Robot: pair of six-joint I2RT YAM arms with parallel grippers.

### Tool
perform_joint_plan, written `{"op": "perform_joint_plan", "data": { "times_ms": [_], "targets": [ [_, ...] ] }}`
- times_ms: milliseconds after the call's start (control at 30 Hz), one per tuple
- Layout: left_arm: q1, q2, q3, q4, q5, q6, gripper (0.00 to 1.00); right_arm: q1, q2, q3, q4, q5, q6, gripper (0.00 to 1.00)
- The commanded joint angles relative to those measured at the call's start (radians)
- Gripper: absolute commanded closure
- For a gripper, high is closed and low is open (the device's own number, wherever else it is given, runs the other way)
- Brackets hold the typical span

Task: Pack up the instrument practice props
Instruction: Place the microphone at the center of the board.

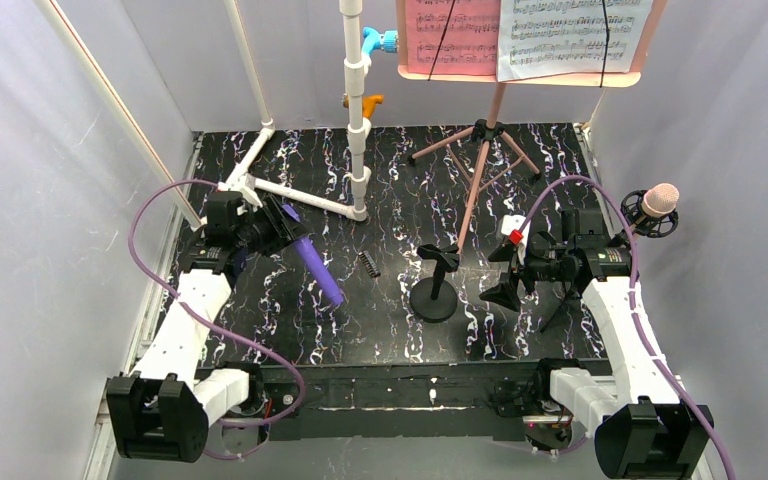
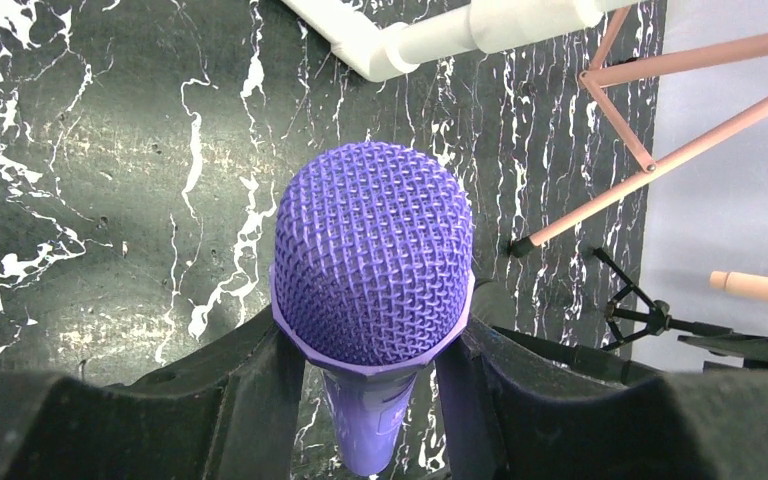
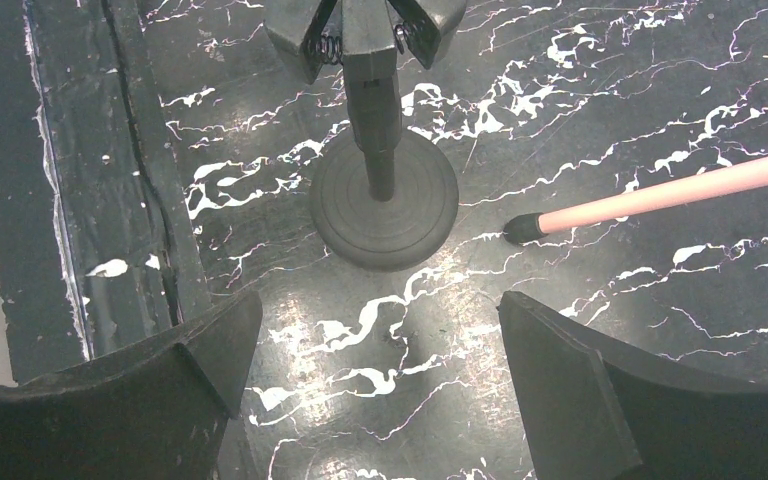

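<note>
Purple microphone (image 2: 372,265): clamped in the left gripper, well left of the black round-base stand (image 1: 434,290); mesh head toward the wrist camera, body slanting down toward the round-base stand. Whether its tail touches the table (image 1: 380,330) cannot be told.
Left gripper (image 1: 287,226): clenched on the purple microphone, with a finger (image 2: 260,380) on each side just under the head.
Beige-pink microphone (image 1: 661,198): well to the right of the round-base stand, head up, sitting in a black ring mount (image 1: 648,218).
Pink music stand (image 1: 482,150): behind the round-base stand, on spread tripod legs; in the right wrist view one leg's black tip lies just beside the round base.
Sheet-music pages: a pink page (image 1: 450,35) and a white page (image 1: 572,35) side by side on the music stand's desk, far behind the round-base stand, each crossed by a dark line.
Right gripper (image 3: 380,370): released, fingers wide apart with nothing between them, just right of the round-base stand and pointing at it.
Black comb-like clip (image 1: 368,264): on the table between the round-base stand and the purple microphone.
White pipe frame (image 1: 357,130): behind and left of the round-base stand, with blue and orange fittings on its upright.
</note>
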Motion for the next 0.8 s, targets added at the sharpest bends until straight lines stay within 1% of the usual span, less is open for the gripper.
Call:
{"op": "perform_joint_plan", "data": {
  "times_ms": [0,167,433,533,633,767],
  "targets": [
    [0.031,0.031,0.005,0.020,0.056,-0.049,1.00,-0.003,-0.014,-0.009,-0.001,-0.008,-0.015,0.02],
    [0.050,0.085,0.032,-0.018,0.019,-0.087,1.00,-0.003,-0.014,-0.011,-0.001,-0.006,-0.015,0.02],
    [0.075,0.168,0.075,-0.048,-0.002,-0.152,1.00,-0.003,-0.010,-0.010,0.001,-0.006,-0.015,0.02],
    [0.119,0.222,0.100,-0.050,0.001,-0.185,1.00,-0.002,-0.009,-0.010,0.001,-0.006,-0.016,0.01],
    [0.131,0.288,0.134,-0.058,0.004,-0.212,1.00,-0.003,-0.009,-0.010,0.000,-0.006,-0.015,0.02],
    [0.142,0.368,0.184,-0.094,-0.029,-0.243,1.00,-0.002,-0.008,-0.011,-0.001,-0.006,-0.015,0.02]
  ]
}}
